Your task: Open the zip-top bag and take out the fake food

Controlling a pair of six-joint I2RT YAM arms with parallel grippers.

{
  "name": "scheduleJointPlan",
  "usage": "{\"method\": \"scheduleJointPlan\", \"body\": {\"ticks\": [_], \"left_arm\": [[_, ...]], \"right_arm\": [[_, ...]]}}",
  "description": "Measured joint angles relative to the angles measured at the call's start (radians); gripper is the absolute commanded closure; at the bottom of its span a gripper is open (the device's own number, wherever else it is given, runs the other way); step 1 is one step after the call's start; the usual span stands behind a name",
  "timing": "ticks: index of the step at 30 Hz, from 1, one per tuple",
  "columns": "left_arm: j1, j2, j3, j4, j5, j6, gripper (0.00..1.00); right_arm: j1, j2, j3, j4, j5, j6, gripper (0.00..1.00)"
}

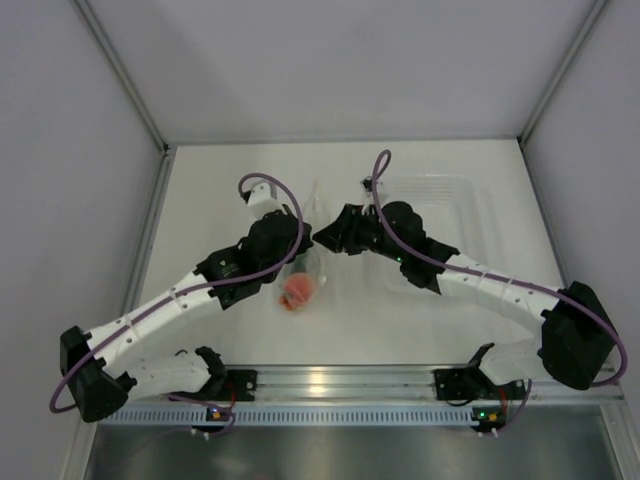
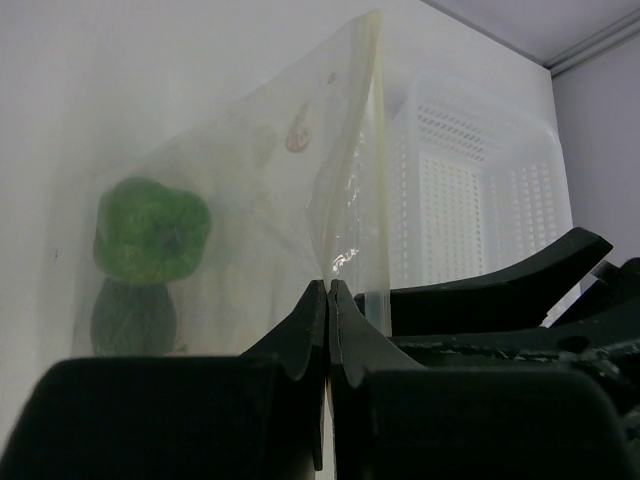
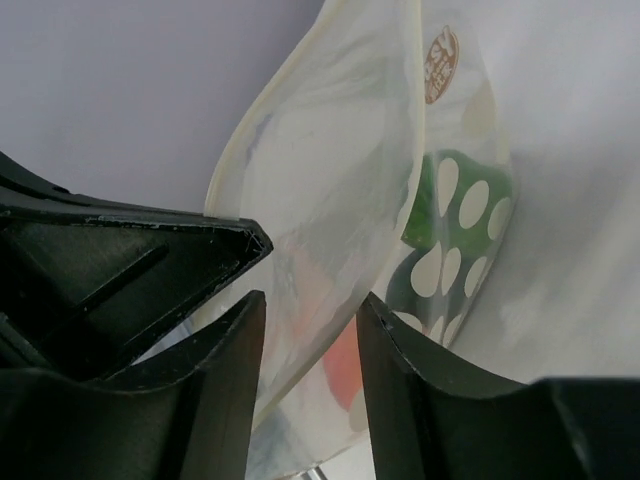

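Observation:
The zip-top bag (image 1: pixel 312 240) hangs held up between my two grippers, above the table. My left gripper (image 1: pixel 298 238) is shut on the bag's top edge; in the left wrist view its jaws (image 2: pixel 328 288) pinch the film of the bag (image 2: pixel 260 180). A bright green pepper (image 2: pixel 150 230) and a dark avocado (image 2: pixel 133 318) show through the film. My right gripper (image 3: pixel 310 312) is open, with its jaws either side of the bag's rim (image 3: pixel 330 200). The pepper (image 3: pixel 432 205) and the orange-pink peach (image 3: pixel 345 365) show inside. The peach (image 1: pixel 298 292) sags at the bag's bottom.
A clear rectangular plastic tray (image 1: pixel 470 190) stands at the back right, behind the right arm; its perforated wall (image 2: pixel 470 190) fills the left wrist view's right side. The right gripper's black fingers (image 2: pixel 500 290) are close beside my left jaws.

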Motion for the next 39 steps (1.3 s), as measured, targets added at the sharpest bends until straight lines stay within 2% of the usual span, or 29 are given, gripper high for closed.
{"method": "scheduleJointPlan", "body": {"ticks": [2, 4, 5, 6, 8, 13, 21, 28, 34, 39], "left_arm": [[0.000, 0.011, 0.000, 0.012, 0.004, 0.001, 1.00], [0.000, 0.018, -0.001, 0.021, 0.004, 0.001, 1.00], [0.000, 0.020, -0.002, 0.026, 0.003, 0.001, 1.00], [0.000, 0.020, -0.003, 0.031, 0.002, 0.001, 1.00], [0.000, 0.020, -0.006, 0.038, -0.006, 0.001, 1.00], [0.000, 0.019, -0.019, 0.042, -0.061, 0.014, 1.00], [-0.001, -0.034, -0.019, -0.043, -0.164, 0.045, 1.00], [-0.018, -0.107, -0.019, -0.082, -0.142, 0.070, 1.00], [-0.014, -0.085, 0.016, -0.115, -0.091, 0.076, 1.00], [-0.034, -0.018, 0.079, -0.123, -0.081, 0.061, 1.00]], "right_arm": [[0.000, 0.023, 0.017, -0.002, 0.000, -0.005, 0.63], [0.000, 0.029, 0.018, -0.011, 0.018, -0.014, 0.75], [0.000, 0.029, 0.018, -0.022, 0.029, -0.021, 0.81], [0.000, 0.029, 0.018, -0.029, 0.041, -0.031, 0.96], [0.000, 0.028, 0.018, -0.049, 0.065, -0.055, 1.00], [0.000, 0.006, 0.018, -0.148, 0.180, -0.148, 1.00], [-0.019, -0.121, -0.005, -0.322, 0.360, -0.327, 1.00], [-0.023, -0.195, -0.044, -0.333, 0.379, -0.369, 1.00], [-0.031, -0.222, -0.044, -0.383, 0.347, -0.396, 0.80], [-0.043, -0.278, -0.012, -0.470, 0.308, -0.408, 0.76]]}}
